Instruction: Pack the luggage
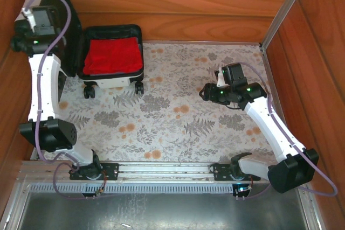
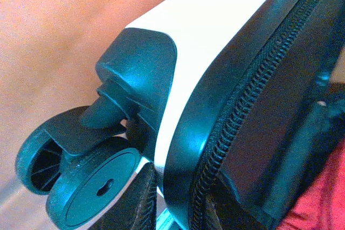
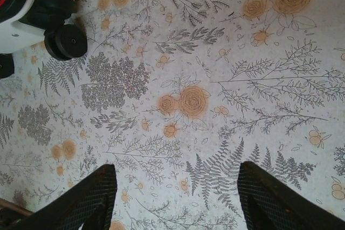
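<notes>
White luggage (image 1: pixel 110 81) at far-left corner of floral cloth (image 1: pixel 183 127)

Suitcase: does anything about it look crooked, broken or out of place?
Nothing stands out. The suitcase lies open, its lid upright at the left, and a red cloth sits folded neatly inside.
</notes>
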Tool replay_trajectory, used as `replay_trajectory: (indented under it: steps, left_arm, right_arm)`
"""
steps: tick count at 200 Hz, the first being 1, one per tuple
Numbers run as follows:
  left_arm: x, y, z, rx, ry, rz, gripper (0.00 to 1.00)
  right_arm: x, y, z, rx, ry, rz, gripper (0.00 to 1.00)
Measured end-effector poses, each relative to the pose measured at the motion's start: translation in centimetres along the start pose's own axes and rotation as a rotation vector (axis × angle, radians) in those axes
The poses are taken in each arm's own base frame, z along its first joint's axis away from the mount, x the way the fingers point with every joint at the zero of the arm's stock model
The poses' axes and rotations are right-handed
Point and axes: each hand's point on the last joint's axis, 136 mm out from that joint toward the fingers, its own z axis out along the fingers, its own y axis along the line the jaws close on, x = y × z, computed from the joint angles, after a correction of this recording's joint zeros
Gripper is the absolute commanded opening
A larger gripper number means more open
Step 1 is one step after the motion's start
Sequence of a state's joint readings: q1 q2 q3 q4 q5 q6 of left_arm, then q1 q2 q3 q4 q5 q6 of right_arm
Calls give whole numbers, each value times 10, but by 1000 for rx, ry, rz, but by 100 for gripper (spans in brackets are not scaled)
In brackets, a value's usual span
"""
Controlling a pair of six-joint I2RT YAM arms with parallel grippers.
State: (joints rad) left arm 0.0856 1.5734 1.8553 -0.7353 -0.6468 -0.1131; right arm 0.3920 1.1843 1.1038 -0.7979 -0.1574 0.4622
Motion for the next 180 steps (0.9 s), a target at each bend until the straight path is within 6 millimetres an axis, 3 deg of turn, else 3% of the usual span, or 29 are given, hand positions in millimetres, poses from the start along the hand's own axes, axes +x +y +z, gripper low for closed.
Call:
replay_trajectory:
  steps: [15,25,37,50,76,90,106,122,138,157,169,180]
  left_arm:
    - [-2,-25,-22,37,-37,54,23]
    - [0,-44,-37,75,-53,91,39]
    - [8,-83,-61,188,-68,132,57]
    - [20,-129,-92,331,-91,173,67]
    - [57,-218,-179,665,-143,315,73]
    - [71,-248,-233,821,-202,415,74]
    - [72,-262,-288,944,-300,500,75]
    - [53,-255,-315,979,-389,505,76]
    - [23,-226,-305,920,-438,453,77]
    - [-19,-164,-256,758,-435,320,77]
    - [-42,-108,-206,593,-399,202,76]
    - [-51,-53,-161,428,-344,102,76]
  right_arm:
    - [4,-3,2,5,7,2,65]
    - [7,-5,2,12,8,3,66]
    - [9,-9,0,23,0,1,68]
    - [12,-11,-4,31,-14,0,69]
    - [15,-16,-15,50,-51,-4,71]
    - [15,-17,-18,58,-61,-6,72]
    - [16,-20,-19,70,-54,-3,74]
    - [15,-19,-22,77,-46,-1,75]
    - [8,-14,-27,73,-52,-3,76]
    - [-4,-2,-33,44,-68,-5,76]
    - [-11,7,-33,25,-67,-8,76]
    - [-17,16,-30,16,-58,-14,76]
